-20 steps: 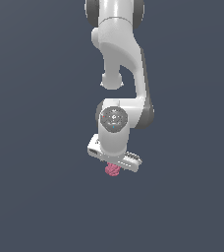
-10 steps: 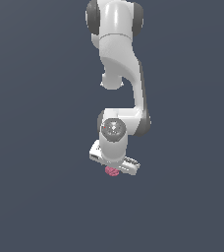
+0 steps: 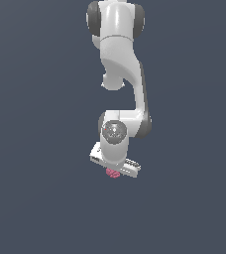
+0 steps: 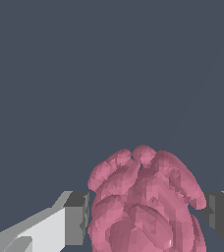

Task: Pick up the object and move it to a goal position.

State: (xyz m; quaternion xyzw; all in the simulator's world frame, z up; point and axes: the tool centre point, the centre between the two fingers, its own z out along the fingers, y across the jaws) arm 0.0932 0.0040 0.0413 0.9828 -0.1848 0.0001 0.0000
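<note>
The object (image 4: 143,206) is a pink-red bumpy lump that fills the space between my gripper's (image 4: 147,219) two grey fingertips (image 4: 77,216) in the wrist view. Both pads stand against its sides, so the gripper is shut on it. In the exterior view the white arm hangs straight down. Only a small part of the object (image 3: 113,174) peeks out below the hand, where the gripper (image 3: 114,170) is mostly hidden by the hand's body.
Only a plain dark grey-blue surface shows around the arm in both views. No other objects, edges or goal marker show.
The hand has come down a little onto the object, which stayed at about the same place. Less of the object shows below the hand now.
</note>
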